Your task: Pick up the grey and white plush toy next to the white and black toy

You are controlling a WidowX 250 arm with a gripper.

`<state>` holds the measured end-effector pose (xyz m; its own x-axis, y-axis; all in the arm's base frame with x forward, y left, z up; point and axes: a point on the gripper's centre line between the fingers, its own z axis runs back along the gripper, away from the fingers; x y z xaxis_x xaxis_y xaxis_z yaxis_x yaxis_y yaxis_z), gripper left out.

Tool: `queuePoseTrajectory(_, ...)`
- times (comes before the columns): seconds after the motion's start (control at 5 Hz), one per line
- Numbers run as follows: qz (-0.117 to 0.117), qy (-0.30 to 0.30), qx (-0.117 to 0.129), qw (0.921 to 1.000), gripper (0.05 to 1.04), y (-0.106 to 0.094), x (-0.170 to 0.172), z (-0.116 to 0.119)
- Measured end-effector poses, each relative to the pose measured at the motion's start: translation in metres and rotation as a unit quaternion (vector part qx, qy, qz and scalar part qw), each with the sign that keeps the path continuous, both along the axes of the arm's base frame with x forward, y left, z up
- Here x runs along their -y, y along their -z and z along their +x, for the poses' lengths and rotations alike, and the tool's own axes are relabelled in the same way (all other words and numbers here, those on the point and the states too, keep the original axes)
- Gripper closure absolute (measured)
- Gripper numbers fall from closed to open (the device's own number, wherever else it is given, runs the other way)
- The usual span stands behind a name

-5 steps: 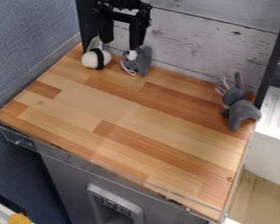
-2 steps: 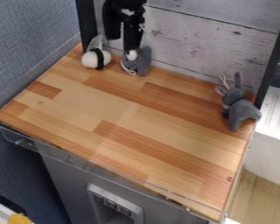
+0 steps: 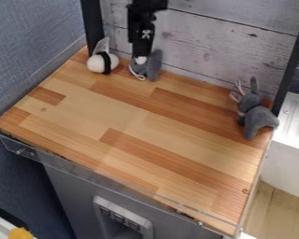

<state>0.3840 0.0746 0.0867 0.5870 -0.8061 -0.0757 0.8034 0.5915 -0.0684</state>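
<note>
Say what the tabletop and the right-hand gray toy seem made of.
Tabletop: wood, in light and dark joined strips with visible grain; the finish looks smooth, perhaps oiled or varnished.
Gray toy: likely plush or felt, judging by its matte surface and rounded, stuffed-looking body.

No legible text, labels, brands, numbers or signs. White mark on black end effector, too small to make out. Grey panel under the desk has small dark rectangles, nothing readable on them.
</note>
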Motion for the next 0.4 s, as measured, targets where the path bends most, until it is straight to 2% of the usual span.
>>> queuePoseTrajectory(0.2, -0.004, 0.034, -0.001, 0.9994, 0.087, 0.022, 0.000, 0.006)
queuePoseTrajectory(0.4, -0.002, 0.004, 0.000, 1.0000, 0.087, 0.044, 0.000, 0.006)
